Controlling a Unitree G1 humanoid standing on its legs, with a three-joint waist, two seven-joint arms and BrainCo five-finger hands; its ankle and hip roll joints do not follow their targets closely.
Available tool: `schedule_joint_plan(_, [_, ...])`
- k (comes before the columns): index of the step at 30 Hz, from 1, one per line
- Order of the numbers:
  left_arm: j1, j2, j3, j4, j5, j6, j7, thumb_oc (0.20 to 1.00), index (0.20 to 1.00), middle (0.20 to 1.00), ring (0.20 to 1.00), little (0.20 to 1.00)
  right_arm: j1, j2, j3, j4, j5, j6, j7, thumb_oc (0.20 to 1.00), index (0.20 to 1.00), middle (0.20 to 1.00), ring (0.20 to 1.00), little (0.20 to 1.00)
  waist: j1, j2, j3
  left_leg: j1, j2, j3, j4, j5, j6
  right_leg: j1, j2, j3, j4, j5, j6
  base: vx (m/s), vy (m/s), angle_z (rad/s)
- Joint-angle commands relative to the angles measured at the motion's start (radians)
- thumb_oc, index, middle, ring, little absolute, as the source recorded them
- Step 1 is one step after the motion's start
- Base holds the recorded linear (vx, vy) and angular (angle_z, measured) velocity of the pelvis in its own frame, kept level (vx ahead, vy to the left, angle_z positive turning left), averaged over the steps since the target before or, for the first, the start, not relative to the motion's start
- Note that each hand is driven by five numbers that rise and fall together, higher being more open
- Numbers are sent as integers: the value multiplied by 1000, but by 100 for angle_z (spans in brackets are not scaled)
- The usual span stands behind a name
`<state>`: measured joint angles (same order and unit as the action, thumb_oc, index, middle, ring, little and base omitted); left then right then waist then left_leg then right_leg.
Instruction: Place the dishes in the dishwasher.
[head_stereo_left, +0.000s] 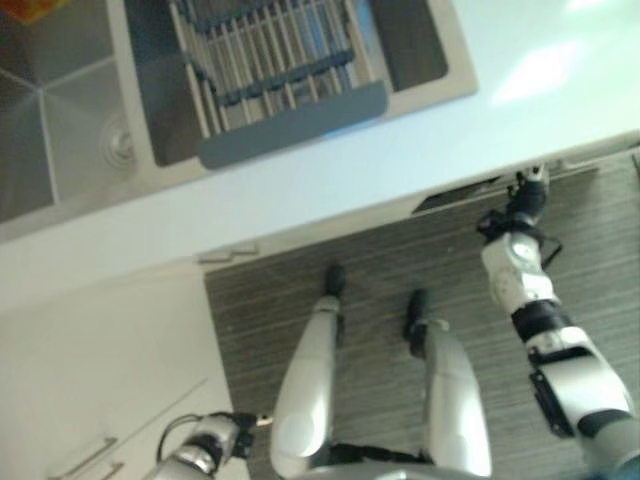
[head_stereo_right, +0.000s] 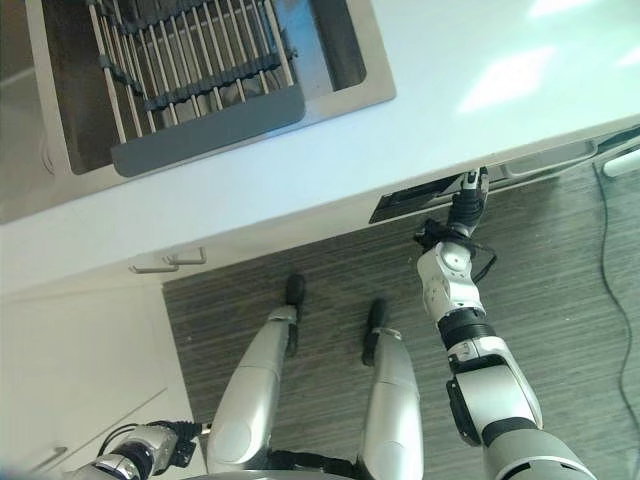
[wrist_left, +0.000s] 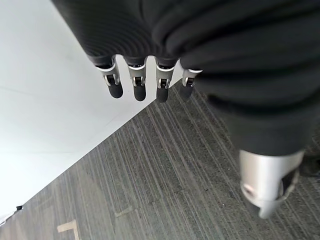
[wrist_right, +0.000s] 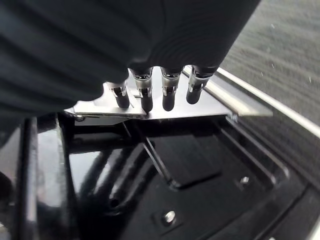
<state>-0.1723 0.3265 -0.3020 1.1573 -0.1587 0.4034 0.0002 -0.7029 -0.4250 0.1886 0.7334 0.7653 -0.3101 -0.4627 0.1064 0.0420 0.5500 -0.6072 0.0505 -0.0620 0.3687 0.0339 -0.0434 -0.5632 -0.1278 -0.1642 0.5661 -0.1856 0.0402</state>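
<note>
My right hand (head_stereo_right: 467, 200) rests straight fingers (wrist_right: 168, 97) on the metal top edge of the dishwasher door (wrist_right: 200, 107), slightly ajar under the bench (head_stereo_right: 330, 150). I judge the door stiff, heavy and spring-loaded, best held at that edge. My left hand (wrist_left: 145, 85) hangs relaxed, empty.

Pale countertop (head_stereo_left: 420, 150) carries a recessed steel sink (head_stereo_left: 60, 130); a grey slatted drying rack (head_stereo_left: 280, 70) rests across the sink's basin.

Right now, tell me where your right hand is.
In the eye views the right hand reaches up on the right to the dishwasher door, just under the countertop edge.
</note>
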Motion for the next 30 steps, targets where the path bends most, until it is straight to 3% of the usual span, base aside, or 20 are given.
schedule_joint_plan(1, [-8, 62, 18, 20, -9, 66, 19, 1000, 1000, 1000, 1000, 1000, -264, -89, 99, -68, -54, -35, 206, 1000, 1000, 1000, 1000, 1000, 105, -26, -30, 55, -44, 16, -6, -93, 49, 28, 3, 21, 22, 3, 8, 37, -167, 23])
schedule_joint_plan(8, [0, 116, 40, 16, -66, 45, 19, 1000, 1000, 1000, 1000, 1000, -289, -138, 90, -1, 46, -67, 289, 1000, 1000, 1000, 1000, 1000, 139, -88, -30, 58, -30, -15, -27, -97, 52, 60, 10, -12, -22, 21, 21, 38, -153, 10])
schedule_joint_plan(11, [7, 96, 60, 2, -177, 9, -19, 1000, 1000, 1000, 1000, 1000, -224, -90, 62, 20, 78, -69, 321, 1000, 1000, 1000, 1000, 1000, 136, -87, -30, 92, -27, -9, -60, -92, 47, 95, 8, -25, -47, 17, 21, -31, -9, 7])
schedule_joint_plan(13, [16, 79, 65, -8, -234, -23, -41, 1000, 1000, 1000, 1000, 1000, -165, -53, 57, 7, 79, -73, 335, 1000, 1000, 1000, 1000, 1000, 131, -80, -30, 102, -23, -4, -85, -62, 49, 108, 12, -36, -76, 42, 13, -74, 50, -3])
schedule_joint_plan(14, [26, 42, 61, -18, -278, -106, -50, 1000, 1000, 1000, 1000, 1000, -24, 38, 46, -13, 104, -104, 345, 1000, 1000, 1000, 1000, 1000, 114, -80, -30, 160, -21, 7, -122, -60, 45, 173, 12, -42, -125, 43, 14, 7, 30, 16])
schedule_joint_plan(18, [40, 11, 56, -23, -356, -159, -72, 1000, 1000, 1000, 1000, 1000, 149, 128, 47, -32, 77, -128, 349, 1000, 1000, 1000, 1000, 1000, 78, -82, -57, 227, -11, 21, -173, -53, 36, 247, 20, -38, -188, 47, 16, 62, 74, 10])
schedule_joint_plan(20, [66, -11, 53, -17, -384, -183, -95, 1000, 1000, 1000, 1000, 1000, 341, 144, 56, -5, 21, -101, 413, 1000, 1000, 1000, 1000, 1000, 36, -89, -112, 301, 6, 52, -225, -43, 24, 340, 21, -33, -277, 61, 21, 124, 128, 4])
schedule_joint_plan(24, [89, -32, 79, 4, -420, -209, -105, 1000, 1000, 1000, 1000, 1000, 474, 151, 41, 82, 22, -95, 486, 1000, 1000, 1000, 1000, 1000, -3, -85, -171, 375, 13, 83, -253, -41, 15, 428, 17, -32, -345, 72, 22, 142, 130, -3])
schedule_joint_plan(25, [98, -43, 92, 16, -422, -194, -104, 1000, 1000, 1000, 1000, 1000, 529, 155, 27, 126, 13, -75, 519, 1000, 1000, 1000, 1000, 1000, -25, -81, -211, 417, 13, 97, -253, -48, 14, 470, 16, -28, -358, 69, 20, 191, 140, -25])
schedule_joint_plan(30, [129, -57, 121, 72, -387, -184, -119, 1000, 1000, 1000, 1000, 1000, 615, 169, 15, 213, -68, -32, 547, 1000, 1000, 1000, 1000, 1000, -67, -71, -292, 502, 18, 121, -260, -61, 11, 548, 21, -21, -381, 60, 17, 161, 83, -15])
